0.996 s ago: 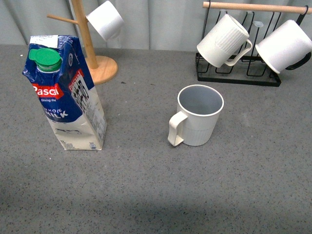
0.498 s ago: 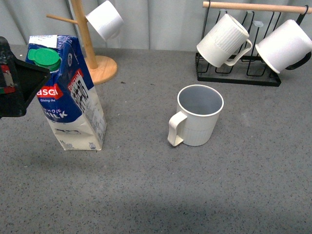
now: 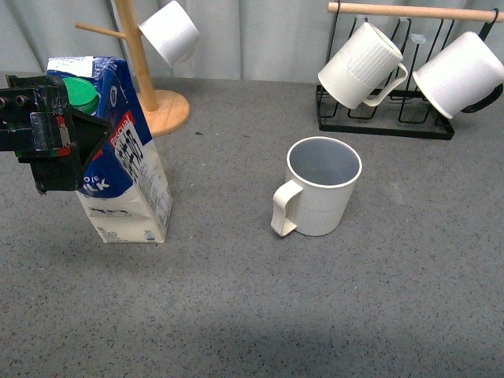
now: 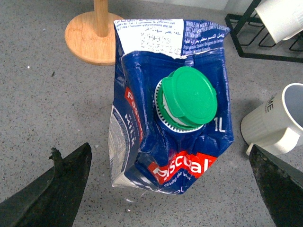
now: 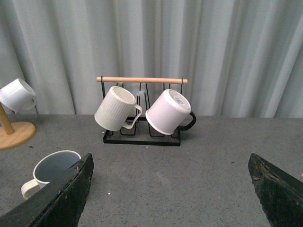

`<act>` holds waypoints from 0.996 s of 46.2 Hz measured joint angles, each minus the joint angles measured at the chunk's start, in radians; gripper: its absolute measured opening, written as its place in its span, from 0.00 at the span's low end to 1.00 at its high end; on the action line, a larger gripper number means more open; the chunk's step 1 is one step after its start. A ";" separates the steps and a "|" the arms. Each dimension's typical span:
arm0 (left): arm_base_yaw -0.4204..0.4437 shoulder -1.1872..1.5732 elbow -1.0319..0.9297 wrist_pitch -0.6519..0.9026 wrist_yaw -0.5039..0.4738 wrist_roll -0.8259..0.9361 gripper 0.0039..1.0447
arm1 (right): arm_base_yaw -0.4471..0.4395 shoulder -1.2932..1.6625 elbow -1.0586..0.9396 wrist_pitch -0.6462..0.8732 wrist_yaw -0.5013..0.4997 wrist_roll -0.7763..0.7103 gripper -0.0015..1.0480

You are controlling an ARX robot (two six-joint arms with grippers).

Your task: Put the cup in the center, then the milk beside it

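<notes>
Cup (image 3: pixel 323 189): cream, smooth body, grey-blue inside. Upright on grey table (image 3: pixel 236 315), near its middle, loop handle turned toward the carton side. Untouched by either gripper.

Milk carton (image 3: pixel 134 185): dark blue above, white below, red label, top edge crumpled. Upright on the table's left part, well apart from the cup. Green cap (image 4: pixel 189 97) screwed on, facing the left wrist camera.

Left gripper (image 4: pixel 168 149): at the height of the carton's top, hiding part of its upper face in the front view. Jaws spread wide, one finger either side of the carton, neither touching it; nothing held.

Right gripper (image 5: pixel 170 156): out of the front view. Jaws spread wide, empty, facing the rack and the curtain behind it.

Wooden mug tree (image 3: pixel 142 71): behind the carton, round base on the table, one white mug (image 3: pixel 169 31) hung on a peg.

Black wire rack (image 3: pixel 386 122): far right of the table, wooden bar on top. Hung from it: ribbed mug (image 3: pixel 362 67) and smooth white mug (image 3: pixel 461 75) with black handle.
</notes>
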 joint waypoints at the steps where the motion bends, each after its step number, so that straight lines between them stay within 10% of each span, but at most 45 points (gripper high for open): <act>1: 0.000 0.008 0.003 0.003 -0.005 0.000 0.94 | 0.000 0.000 0.000 0.000 0.000 0.000 0.91; 22: -0.010 0.079 0.040 0.032 -0.019 0.000 0.94 | 0.000 0.000 0.000 0.000 0.000 0.000 0.91; 46: -0.069 0.045 0.055 0.016 -0.062 -0.027 0.14 | 0.000 0.000 0.000 0.000 0.000 0.000 0.91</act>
